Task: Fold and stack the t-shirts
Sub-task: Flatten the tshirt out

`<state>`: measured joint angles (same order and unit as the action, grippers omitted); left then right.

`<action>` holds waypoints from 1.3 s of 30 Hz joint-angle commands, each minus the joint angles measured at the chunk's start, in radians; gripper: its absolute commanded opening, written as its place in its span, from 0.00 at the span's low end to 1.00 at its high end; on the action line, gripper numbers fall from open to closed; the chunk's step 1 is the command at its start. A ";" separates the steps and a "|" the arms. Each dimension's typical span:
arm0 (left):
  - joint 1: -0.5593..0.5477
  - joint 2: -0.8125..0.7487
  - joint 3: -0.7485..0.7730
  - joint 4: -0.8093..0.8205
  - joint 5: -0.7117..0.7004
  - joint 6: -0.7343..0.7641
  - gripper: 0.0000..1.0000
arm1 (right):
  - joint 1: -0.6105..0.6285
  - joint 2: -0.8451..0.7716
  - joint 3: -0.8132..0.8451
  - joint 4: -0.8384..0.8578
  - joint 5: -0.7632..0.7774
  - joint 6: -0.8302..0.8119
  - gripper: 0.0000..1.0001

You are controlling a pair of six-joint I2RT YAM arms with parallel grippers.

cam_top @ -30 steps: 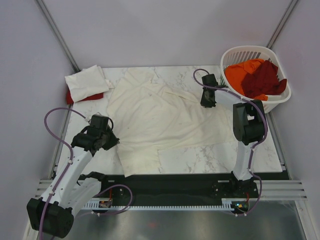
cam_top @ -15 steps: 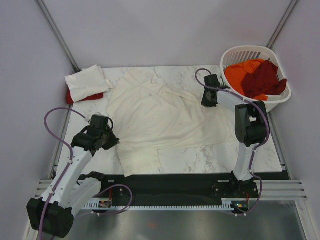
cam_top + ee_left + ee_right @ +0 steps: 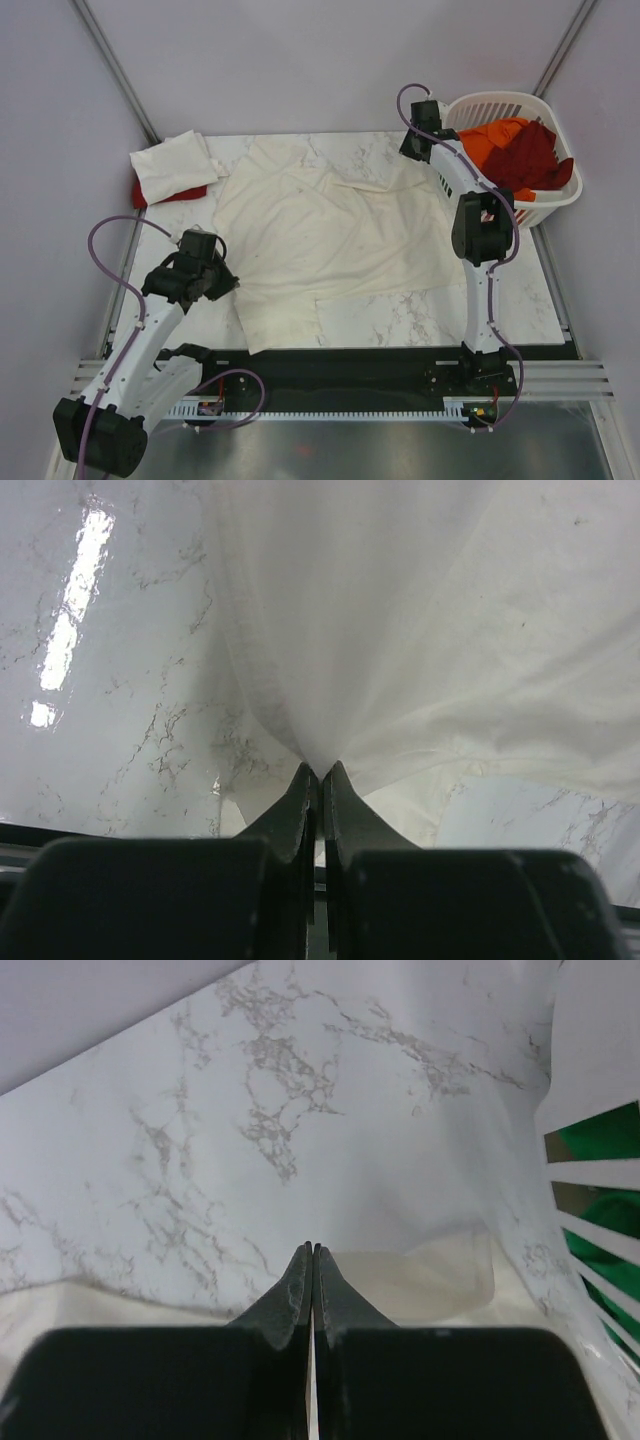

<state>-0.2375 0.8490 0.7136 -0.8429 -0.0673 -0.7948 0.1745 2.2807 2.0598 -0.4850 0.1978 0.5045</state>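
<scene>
A large cream-white t-shirt (image 3: 320,240) lies spread across the marble table (image 3: 410,312). My left gripper (image 3: 226,283) is shut on its left edge; in the left wrist view the cloth (image 3: 400,630) fans out from the closed tips (image 3: 320,772). My right gripper (image 3: 412,148) hovers at the back right beside the basket, shut, with the shirt's right corner drawn up to it. A thin flap of the cloth (image 3: 430,1280) sticks out beside its closed tips (image 3: 313,1248). A folded cream-white t-shirt (image 3: 170,165) rests on a red one (image 3: 178,193) at the back left.
A white slatted laundry basket (image 3: 500,103) stands at the back right, holding an orange shirt (image 3: 485,145) and a dark maroon one (image 3: 527,155). Its wall (image 3: 600,1110) is close to my right gripper. Grey walls close in the table on three sides.
My right gripper shut on the shirt's right side, then swung up and back toward the basket, dragging that corner of the shirt with it. The left arm has not moved.
</scene>
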 commanded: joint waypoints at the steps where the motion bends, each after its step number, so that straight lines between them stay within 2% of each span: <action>1: 0.000 0.002 0.027 0.001 0.015 -0.012 0.02 | -0.036 0.129 0.110 -0.070 0.032 0.048 0.00; 15: 0.001 0.005 0.030 -0.024 0.017 -0.037 0.02 | -0.127 0.345 0.359 -0.034 0.081 0.081 0.00; 20: 0.001 -0.013 0.033 -0.053 0.024 -0.052 0.02 | -0.132 0.361 0.359 0.098 0.097 0.080 0.00; 24: 0.001 -0.024 0.055 -0.093 0.018 -0.064 0.02 | -0.132 0.376 0.355 0.261 0.052 0.063 0.00; 29: 0.001 -0.024 0.066 -0.117 0.006 -0.076 0.02 | -0.135 0.388 0.344 0.364 0.097 0.068 0.00; 32: 0.001 -0.010 0.064 -0.119 0.001 -0.083 0.02 | -0.133 0.402 0.350 0.396 0.092 0.074 0.05; 33: 0.001 -0.005 0.063 -0.119 0.001 -0.083 0.02 | -0.135 0.407 0.350 0.413 0.086 0.074 0.14; 35: 0.001 0.002 0.063 -0.122 0.003 -0.084 0.02 | -0.136 0.418 0.350 0.421 0.080 0.069 0.20; 36: 0.001 0.004 0.061 -0.124 0.004 -0.086 0.02 | -0.135 0.422 0.352 0.424 0.083 0.065 0.30; 39: 0.001 -0.004 0.060 -0.133 0.011 -0.093 0.02 | -0.135 0.405 0.332 0.396 0.178 0.052 0.43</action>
<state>-0.2375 0.8543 0.7403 -0.9485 -0.0509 -0.8452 0.1009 2.6793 2.3871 -0.0990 0.2405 0.5442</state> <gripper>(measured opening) 0.041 0.400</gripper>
